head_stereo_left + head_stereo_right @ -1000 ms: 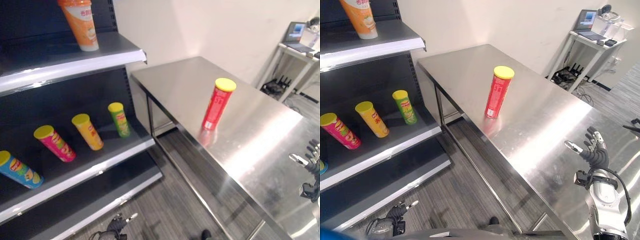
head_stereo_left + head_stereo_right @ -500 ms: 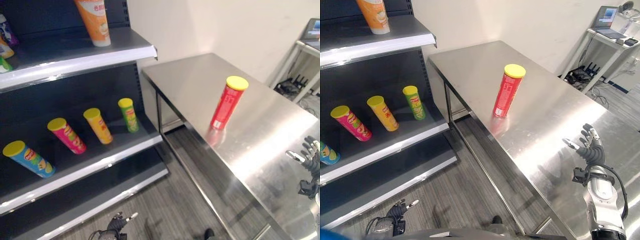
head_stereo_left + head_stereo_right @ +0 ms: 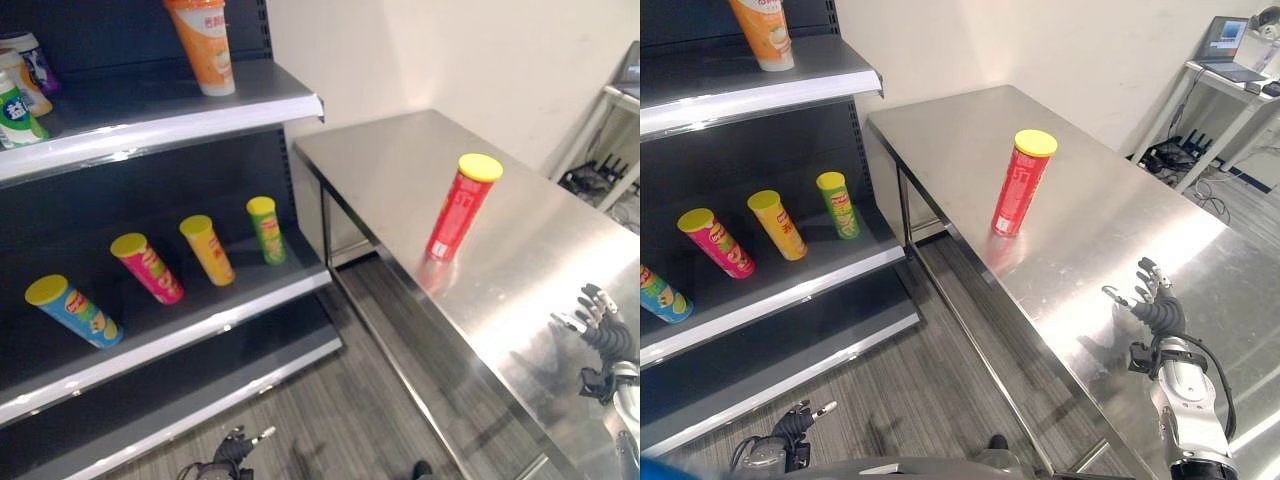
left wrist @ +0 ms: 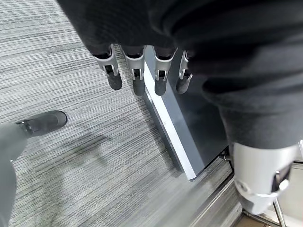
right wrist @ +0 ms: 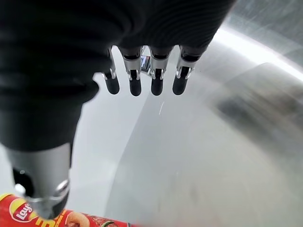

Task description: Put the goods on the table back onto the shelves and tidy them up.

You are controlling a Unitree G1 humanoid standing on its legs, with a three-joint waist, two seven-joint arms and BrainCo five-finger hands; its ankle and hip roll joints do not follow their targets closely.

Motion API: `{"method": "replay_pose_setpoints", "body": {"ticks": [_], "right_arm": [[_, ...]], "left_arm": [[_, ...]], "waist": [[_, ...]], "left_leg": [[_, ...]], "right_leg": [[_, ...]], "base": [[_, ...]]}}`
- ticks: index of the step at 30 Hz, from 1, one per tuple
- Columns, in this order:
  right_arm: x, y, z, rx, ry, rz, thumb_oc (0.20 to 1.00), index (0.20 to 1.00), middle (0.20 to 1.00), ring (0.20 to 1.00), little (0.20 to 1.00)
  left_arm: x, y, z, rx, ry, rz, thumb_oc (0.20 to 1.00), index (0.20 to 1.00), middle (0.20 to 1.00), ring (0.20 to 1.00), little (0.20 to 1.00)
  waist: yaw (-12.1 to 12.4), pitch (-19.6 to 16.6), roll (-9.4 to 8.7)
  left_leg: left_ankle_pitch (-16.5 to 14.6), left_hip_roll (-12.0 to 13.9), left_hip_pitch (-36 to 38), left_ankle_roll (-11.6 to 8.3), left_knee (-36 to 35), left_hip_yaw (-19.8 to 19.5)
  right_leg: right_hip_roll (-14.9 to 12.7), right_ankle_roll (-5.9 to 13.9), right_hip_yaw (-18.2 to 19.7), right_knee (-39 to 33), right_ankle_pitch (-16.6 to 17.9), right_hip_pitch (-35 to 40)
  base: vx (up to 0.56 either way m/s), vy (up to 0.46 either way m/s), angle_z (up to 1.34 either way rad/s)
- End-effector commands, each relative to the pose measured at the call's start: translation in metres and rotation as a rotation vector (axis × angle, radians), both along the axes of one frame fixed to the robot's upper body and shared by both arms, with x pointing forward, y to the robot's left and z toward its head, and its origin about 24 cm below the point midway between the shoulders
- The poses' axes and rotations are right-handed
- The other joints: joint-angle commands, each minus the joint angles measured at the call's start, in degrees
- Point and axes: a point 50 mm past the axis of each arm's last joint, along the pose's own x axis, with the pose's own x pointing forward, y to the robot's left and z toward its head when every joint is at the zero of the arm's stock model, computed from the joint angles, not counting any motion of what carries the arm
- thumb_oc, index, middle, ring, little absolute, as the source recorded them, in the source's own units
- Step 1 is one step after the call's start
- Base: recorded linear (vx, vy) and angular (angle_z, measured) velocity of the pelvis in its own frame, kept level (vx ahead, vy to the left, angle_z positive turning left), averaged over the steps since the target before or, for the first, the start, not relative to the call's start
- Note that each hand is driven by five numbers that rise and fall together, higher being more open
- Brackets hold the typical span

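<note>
One red crisp tube point(image 3: 1022, 182) with a yellow lid stands upright on the steel bench point(image 3: 1110, 230), well apart from the right hand point(image 3: 1147, 305), which hovers low over the bench with fingers relaxed, holding nothing. The reach has not begun, I judge; next the right hand must travel to the tube and close round it. Four crisp tubes point(image 3: 208, 249) stand on the middle shelf point(image 3: 200, 325). Down by the floor, the left wrist view shows the left hand point(image 4: 137, 71), released and empty.
</note>
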Motion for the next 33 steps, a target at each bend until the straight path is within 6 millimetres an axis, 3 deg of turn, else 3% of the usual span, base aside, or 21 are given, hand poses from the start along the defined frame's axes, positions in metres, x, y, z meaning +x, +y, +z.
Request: {"method": "replay_pose_setpoints", "body": {"ticks": [1, 8, 14, 17, 21, 22, 27, 33], "right_arm": [[-0.036, 0.025, -0.085, 0.127, 0.439, -0.007, 1.000, 1.000, 1.000, 1.000, 1.000], [-0.035, 0.028, -0.086, 0.123, 0.441, 0.007, 1.000, 1.000, 1.000, 1.000, 1.000], [-0.031, 0.026, -0.081, 0.118, 0.416, 0.009, 1.000, 1.000, 1.000, 1.000, 1.000], [-0.022, 0.023, -0.069, 0.084, 0.358, 0.018, 1.000, 1.000, 1.000, 1.000, 1.000], [-0.008, 0.018, -0.047, 0.027, 0.262, 0.027, 1.000, 1.000, 1.000, 1.000, 1.000], [0.003, 0.011, -0.028, -0.019, 0.183, 0.021, 1.000, 1.000, 1.000, 1.000, 1.000], [0.025, -0.002, 0.024, -0.141, -0.013, 0.015, 1.000, 1.000, 1.000, 1.000, 1.000], [0.037, -0.002, 0.051, -0.223, -0.102, 0.044, 1.000, 1.000, 1.000, 1.000, 1.000]], "left_arm": [[0.007, 0.018, 0.007, 0.049, -0.012, 0.015, 1.000, 1.000, 1.000, 1.000, 1.000], [0.015, 0.015, 0.009, 0.044, -0.043, 0.001, 1.000, 1.000, 1.000, 1.000, 1.000], [0.010, 0.015, 0.008, 0.044, -0.027, 0.008, 1.000, 1.000, 1.000, 1.000, 1.000], [0.007, 0.016, 0.007, 0.045, -0.019, 0.016, 1.000, 1.000, 1.000, 1.000, 1.000], [0.005, 0.017, 0.007, 0.049, -0.020, 0.025, 1.000, 1.000, 1.000, 1.000, 1.000], [0.003, 0.017, 0.007, 0.050, -0.018, 0.029, 1.000, 1.000, 1.000, 1.000, 1.000], [0.000, 0.015, 0.005, 0.043, -0.015, 0.032, 1.000, 1.000, 1.000, 1.000, 1.000], [-0.002, 0.014, 0.004, 0.043, -0.004, 0.032, 1.000, 1.000, 1.000, 1.000, 1.000]], "waist": [[0.37, 5.30, 2.34], [0.40, 5.33, 2.29], [0.56, 5.45, 2.19], [0.56, 5.57, 2.17], [0.63, 5.66, 2.11], [0.71, 5.67, 2.10], [0.92, 5.85, 2.09], [1.32, 6.00, 2.01]], "left_leg": [[-7.11, -3.18, 2.77, 0.86, 0.95, -7.26], [-7.25, -3.18, 2.92, 0.95, 0.89, -7.31], [-7.27, -3.14, 2.94, 0.93, 0.90, -7.19], [-7.36, -3.12, 3.02, 0.95, 0.88, -7.22], [-7.36, -3.12, 2.97, 0.96, 0.89, -7.24], [-7.43, -3.09, 2.96, 0.99, 0.87, -7.18], [-7.41, -3.08, 2.86, 1.03, 0.71, -7.09], [-7.37, -3.06, 2.63, 1.01, 0.66, -7.17]], "right_leg": [[4.99, -3.32, 4.50, 1.70, -8.06, -0.28], [4.94, -3.27, 4.40, 1.76, -8.07, -0.19], [4.98, -3.23, 4.39, 1.79, -8.18, -0.12], [4.99, -3.21, 4.39, 1.81, -8.25, -0.06], [4.96, -3.18, 4.48, 1.82, -8.24, -0.08], [4.91, -3.16, 4.61, 1.79, -8.28, -0.17], [4.97, -3.13, 4.61, 1.75, -8.35, -0.25], [4.97, -3.10, 4.46, 1.71, -8.44, -0.20]], "base": [[0.01, 0.006, -0.12], [0.00, 0.003, 0.06], [0.00, 0.001, 0.00], [0.00, 0.000, 0.00], [0.00, 0.000, 0.00], [0.00, 0.000, 0.00], [0.00, 0.000, 0.00], [0.00, 0.000, 0.00]]}}
